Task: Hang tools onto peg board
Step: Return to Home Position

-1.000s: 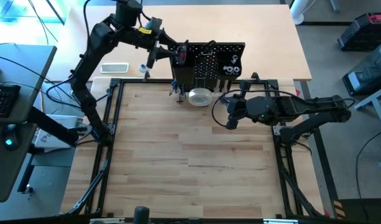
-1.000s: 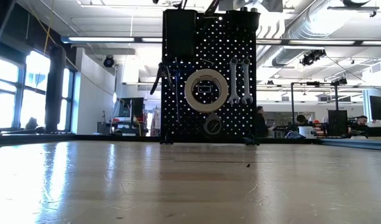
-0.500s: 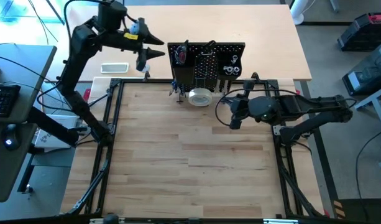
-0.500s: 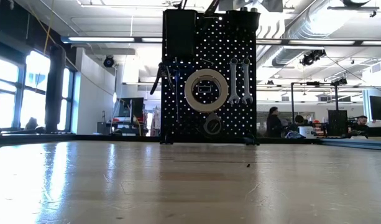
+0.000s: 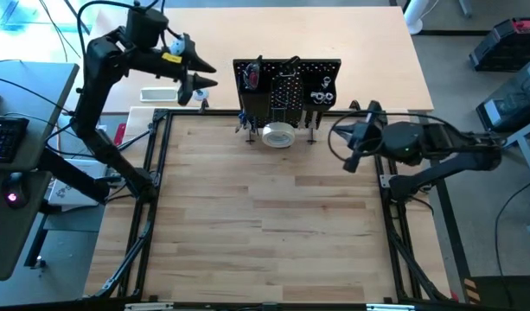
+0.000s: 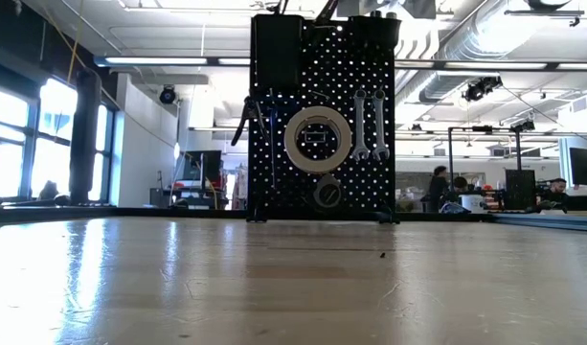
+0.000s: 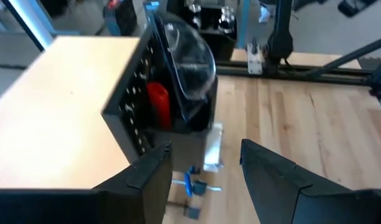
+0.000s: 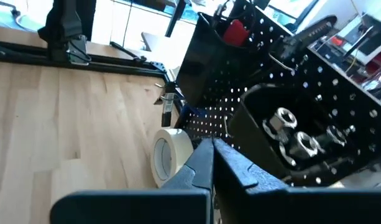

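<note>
At upper centre of the high view, the peg board [image 5: 286, 86] carries wrenches [image 6: 368, 125] and tape roll [image 6: 317, 137]; my open left tool [image 5: 206, 76] and closed, empty right tool [image 5: 351, 157] flank it, clear for homing.

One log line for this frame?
left tool: open, empty, left of peg board | right tool: shut, empty, right of board | tape roll, wrenches: hung
</note>
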You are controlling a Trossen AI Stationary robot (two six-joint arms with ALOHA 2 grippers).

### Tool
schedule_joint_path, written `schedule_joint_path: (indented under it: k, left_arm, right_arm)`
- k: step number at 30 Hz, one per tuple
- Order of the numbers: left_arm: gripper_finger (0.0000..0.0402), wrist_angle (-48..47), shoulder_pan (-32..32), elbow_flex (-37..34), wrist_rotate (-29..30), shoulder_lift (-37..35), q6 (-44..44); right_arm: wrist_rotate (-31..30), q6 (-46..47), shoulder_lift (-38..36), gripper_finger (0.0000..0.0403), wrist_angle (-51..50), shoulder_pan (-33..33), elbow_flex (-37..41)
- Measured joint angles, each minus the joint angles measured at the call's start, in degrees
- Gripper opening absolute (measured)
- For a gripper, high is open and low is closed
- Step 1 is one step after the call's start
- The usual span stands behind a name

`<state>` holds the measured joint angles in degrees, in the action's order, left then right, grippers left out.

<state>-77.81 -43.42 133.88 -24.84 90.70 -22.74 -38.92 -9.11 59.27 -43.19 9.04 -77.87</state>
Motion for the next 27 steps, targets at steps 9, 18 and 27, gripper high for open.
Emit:
schedule_joint_path:
  k: [9, 18, 27]
  left_arm:
    - [0.0177, -1.3, 1.0, -9.3, 0.1, -2.0, -0.9]
    - [0.0176, 1.8, 1.0, -18.7, 0.2, -7.6, -1.4]
    - [0.0176, 9.0, 1.0, -29.7, 0.2, -17.5, -1.4]
  right_arm:
    - [2.2, 6.5, -2.4, 0.0, -8.6, 0.0, 0.0]
    - [2.8, 7.8, -2.5, 0.0, -11.9, 0.0, 0.0]
    - [8.0, 5.0, -5.7, 0.0, -11.9, 0.0, 0.0]
